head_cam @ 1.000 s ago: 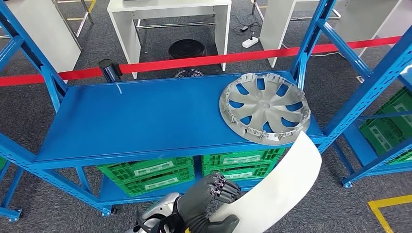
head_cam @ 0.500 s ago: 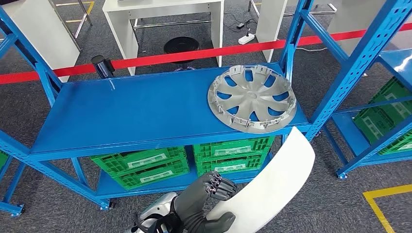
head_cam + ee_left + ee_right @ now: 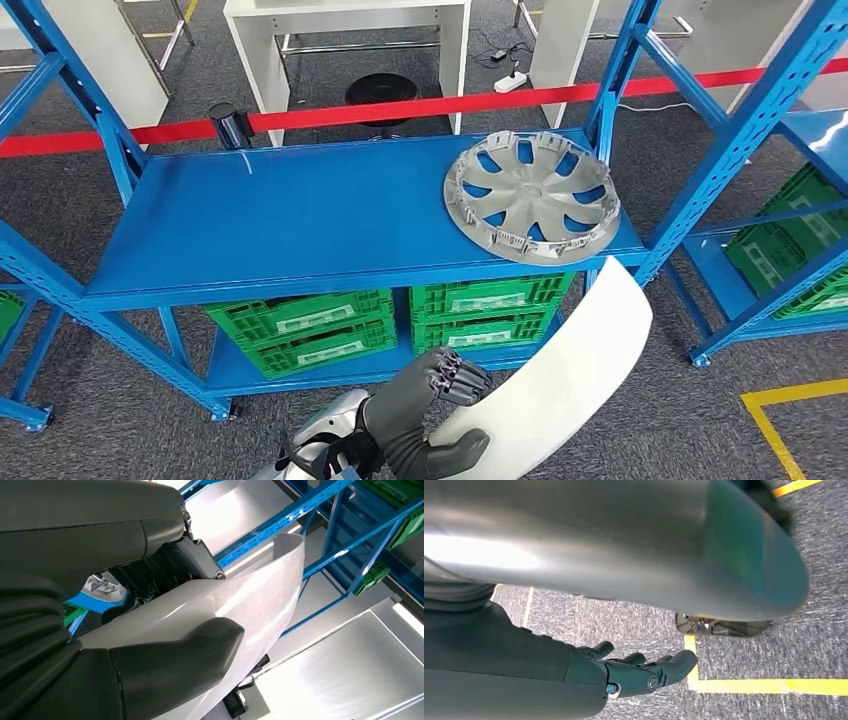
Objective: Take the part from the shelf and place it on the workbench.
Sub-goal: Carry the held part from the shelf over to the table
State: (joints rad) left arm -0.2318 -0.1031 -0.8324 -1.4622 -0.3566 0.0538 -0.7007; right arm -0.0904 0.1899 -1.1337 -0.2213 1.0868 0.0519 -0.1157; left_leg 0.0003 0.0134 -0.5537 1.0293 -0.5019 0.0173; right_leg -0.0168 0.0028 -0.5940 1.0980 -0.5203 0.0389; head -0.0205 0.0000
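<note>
The left hand (image 3: 430, 415) is gripping a long, curved white panel (image 3: 560, 380), the thumb pressing on one face and the darker fingers (image 3: 455, 380) curling over the opposite edge, so the part is sitting clamped in that hand rather than on the shelf. From the hand the panel is sweeping up and away to the right, its far rounded end hanging just in front of the edge of the blue shelf (image 3: 300, 225). In the left wrist view the same thumb (image 3: 175, 665) is lying across the glossy white panel (image 3: 250, 600), with blue racking showing beyond it. Ahead of the hand and to its right, a silver wheel cover (image 3: 532, 195) is lying flat on the shelf deck, near the right upright. Directly beyond the hand, on the lower level, green plastic crates (image 3: 305, 325) are sitting stacked side by side; what they are holding cannot be made out. More green crates (image 3: 790, 250) are sitting in the neighbouring rack far to the right, contents likewise hidden. The right hand (image 3: 639, 667) is hanging over grey carpet marked with yellow tape (image 3: 769, 685), holding nothing, its fingers loosely extended and slightly apart.
</note>
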